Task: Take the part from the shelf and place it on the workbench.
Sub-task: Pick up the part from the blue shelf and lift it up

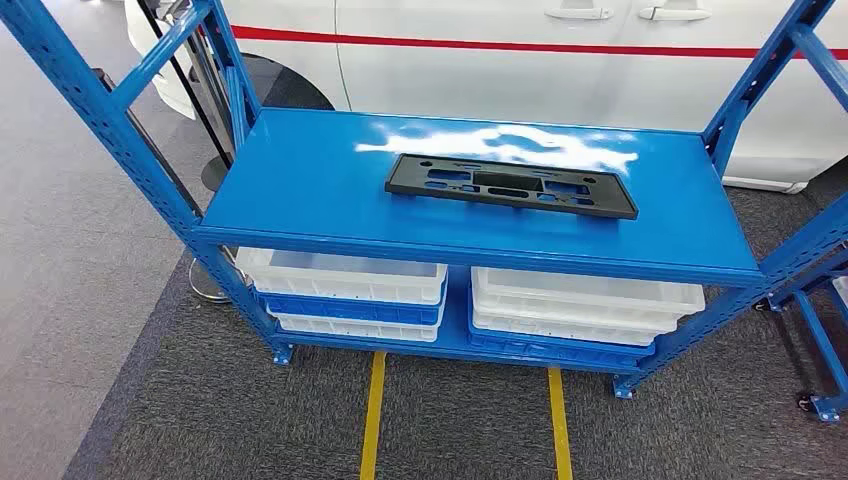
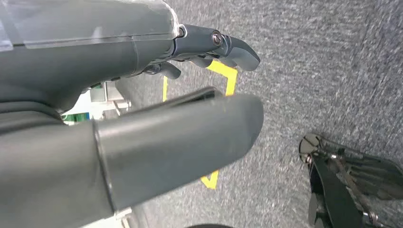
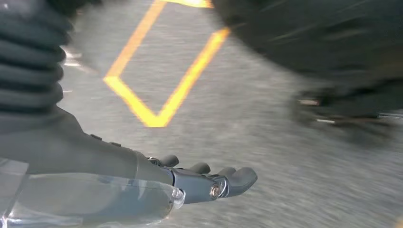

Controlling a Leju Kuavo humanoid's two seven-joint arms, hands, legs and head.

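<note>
Both hands hang over the grey carpet, well short of the shelf. The left hand (image 2: 157,95) and right hand (image 3: 142,190) hold nothing, fingers loosely extended. The black perforated plastic part (image 1: 511,184) lies flat on the blue shelf top (image 1: 300,190), far ahead of either hand. Flat and thin, it likely resists fingers sliding under, and could skid towards the rear edge.

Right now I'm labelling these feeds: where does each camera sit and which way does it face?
Head view: high on the body, facing down at the blue shelf holding the black part.
Left wrist view: behind the left hand, facing carpet.
Right wrist view: behind the right hand, facing carpet.
Both wrist views share yellow floor lines.
</note>
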